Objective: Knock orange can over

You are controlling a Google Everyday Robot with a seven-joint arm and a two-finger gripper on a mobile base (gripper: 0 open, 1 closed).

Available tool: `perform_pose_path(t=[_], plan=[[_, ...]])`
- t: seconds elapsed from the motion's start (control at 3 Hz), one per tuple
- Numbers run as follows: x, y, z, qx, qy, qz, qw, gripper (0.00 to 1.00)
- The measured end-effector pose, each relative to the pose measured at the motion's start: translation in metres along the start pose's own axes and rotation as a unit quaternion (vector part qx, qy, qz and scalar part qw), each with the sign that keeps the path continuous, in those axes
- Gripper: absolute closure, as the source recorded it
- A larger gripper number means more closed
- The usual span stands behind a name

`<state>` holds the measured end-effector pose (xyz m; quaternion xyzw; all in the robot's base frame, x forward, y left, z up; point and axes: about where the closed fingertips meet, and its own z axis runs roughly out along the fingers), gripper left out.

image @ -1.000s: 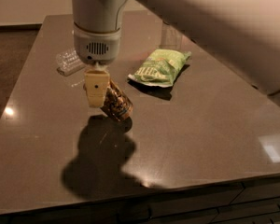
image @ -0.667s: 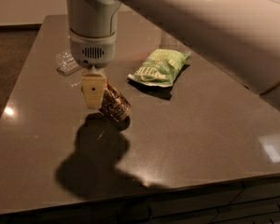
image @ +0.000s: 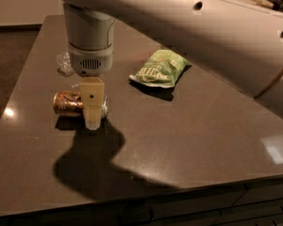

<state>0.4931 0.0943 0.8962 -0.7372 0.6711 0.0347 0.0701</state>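
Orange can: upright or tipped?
Tipped. The orange can lies on its side on the table, with the pincer in front of one end.

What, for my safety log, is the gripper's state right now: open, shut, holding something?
Gripper: cannot be told; it is low over the dark table, in front of the small orange-gold aluminium can lying on its side.

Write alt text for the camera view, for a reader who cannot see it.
An orange can lies on its side on a dark table, the robot's gripper just in front of it. A green chip bag lies further back.
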Motion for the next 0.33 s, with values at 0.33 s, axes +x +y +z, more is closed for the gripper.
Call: perform_pose_path(t=[0.33], plan=[[-0.0001,-0.0001,0.0002,0.000,0.000,0.000,1.0000,0.00]])
